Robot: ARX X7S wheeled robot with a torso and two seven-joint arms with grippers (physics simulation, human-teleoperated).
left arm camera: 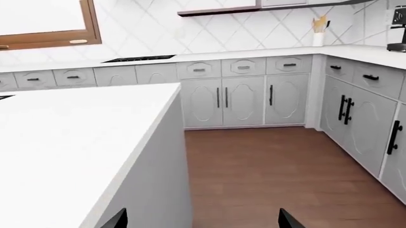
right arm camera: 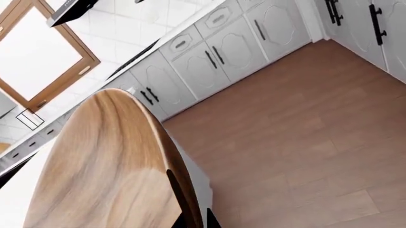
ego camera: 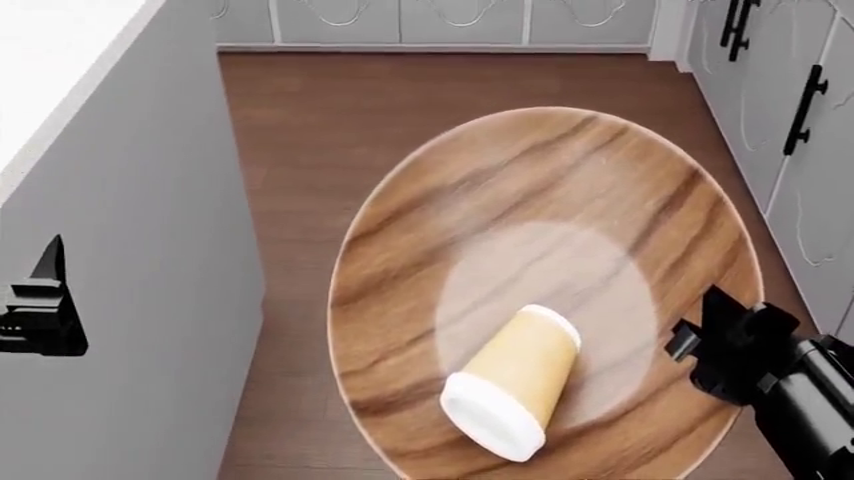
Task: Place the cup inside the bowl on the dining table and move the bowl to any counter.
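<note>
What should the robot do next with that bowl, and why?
Probably carry the bowl on toward the counter and keep it level. The cup already lies on its side inside, the right gripper grips the bowl's rim, and the bowl hangs over the wooden floor, not over any surface. The left gripper looks empty.

An open lane of wooden floor (left arm camera: 279, 171) is seen between the dining table (left arm camera: 70, 137) and the cabinet run (left arm camera: 362, 123) under the counter (left arm camera: 374, 54). Most of that lane is spanned in the head view by the bowl (ego camera: 534, 200), carried above the floor. Near the counter's far corner a utensil holder (left arm camera: 319, 34) stands; at its near edge, a coffee machine (left arm camera: 398, 28).
</note>
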